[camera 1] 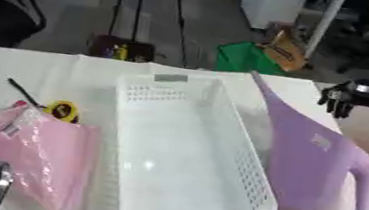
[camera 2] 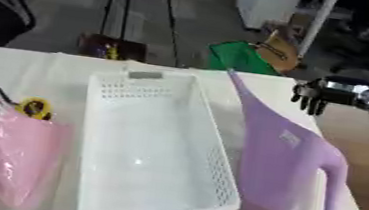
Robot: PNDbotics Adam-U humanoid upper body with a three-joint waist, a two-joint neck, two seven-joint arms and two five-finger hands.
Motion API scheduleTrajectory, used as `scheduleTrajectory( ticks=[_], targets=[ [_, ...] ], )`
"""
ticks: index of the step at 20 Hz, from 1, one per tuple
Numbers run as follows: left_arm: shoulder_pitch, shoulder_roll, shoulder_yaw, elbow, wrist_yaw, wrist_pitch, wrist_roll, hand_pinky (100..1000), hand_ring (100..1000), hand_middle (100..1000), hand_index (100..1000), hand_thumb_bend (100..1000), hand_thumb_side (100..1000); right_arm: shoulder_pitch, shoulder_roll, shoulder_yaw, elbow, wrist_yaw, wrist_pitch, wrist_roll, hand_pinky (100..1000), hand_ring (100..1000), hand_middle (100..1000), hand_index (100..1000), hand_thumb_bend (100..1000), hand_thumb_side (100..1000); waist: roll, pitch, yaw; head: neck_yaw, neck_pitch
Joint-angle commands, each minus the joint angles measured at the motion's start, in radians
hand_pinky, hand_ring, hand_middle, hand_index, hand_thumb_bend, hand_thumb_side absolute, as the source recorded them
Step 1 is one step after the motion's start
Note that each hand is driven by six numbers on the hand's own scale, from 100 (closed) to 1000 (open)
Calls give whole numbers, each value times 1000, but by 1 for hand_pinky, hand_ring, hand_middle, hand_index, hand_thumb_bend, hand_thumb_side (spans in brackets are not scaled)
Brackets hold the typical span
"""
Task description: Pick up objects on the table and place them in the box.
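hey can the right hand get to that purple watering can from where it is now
Probably yes. The right hand hangs off the table's right edge beside the spout end of the purple watering can, with nothing between them. The white basket lies on the can's other side, out of the way.

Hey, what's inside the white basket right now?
Nothing shows inside the white basket: its floor is bare. The purple watering can lies outside along its right wall, the pink bag outside to its left. Whatever lies under the basket is covered.
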State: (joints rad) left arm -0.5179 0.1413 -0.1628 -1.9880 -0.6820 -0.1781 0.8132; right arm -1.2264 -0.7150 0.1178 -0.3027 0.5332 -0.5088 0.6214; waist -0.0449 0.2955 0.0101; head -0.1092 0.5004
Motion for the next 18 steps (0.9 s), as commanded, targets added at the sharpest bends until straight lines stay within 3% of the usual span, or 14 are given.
scheduleTrajectory(
  ticks=[1,6,11,18],
  targets=[
    [-7,3,-2,-12,-1,-1,3,704,646,724,751,100,980,-9,-17,9,0,-17,-309,286,604,584,563,736,100,1000,1,-29,-3,4,4],
    [-6,2,-2,-12,-2,-1,5,704,646,725,751,100,980,10,-16,30,-2,-51,-351,286,606,583,560,730,100,1000,0,-29,-5,17,8],
    [-4,2,-3,-12,-2,-3,8,704,646,725,750,100,980,46,-21,65,-34,-108,-391,286,616,591,567,747,100,1000,-4,-26,-4,60,8],
    [-2,3,-5,-12,-3,-5,8,704,647,725,750,100,980,80,-34,134,-111,-227,-369,286,608,588,570,744,100,1000,-10,-27,-5,80,13]
  ],
)
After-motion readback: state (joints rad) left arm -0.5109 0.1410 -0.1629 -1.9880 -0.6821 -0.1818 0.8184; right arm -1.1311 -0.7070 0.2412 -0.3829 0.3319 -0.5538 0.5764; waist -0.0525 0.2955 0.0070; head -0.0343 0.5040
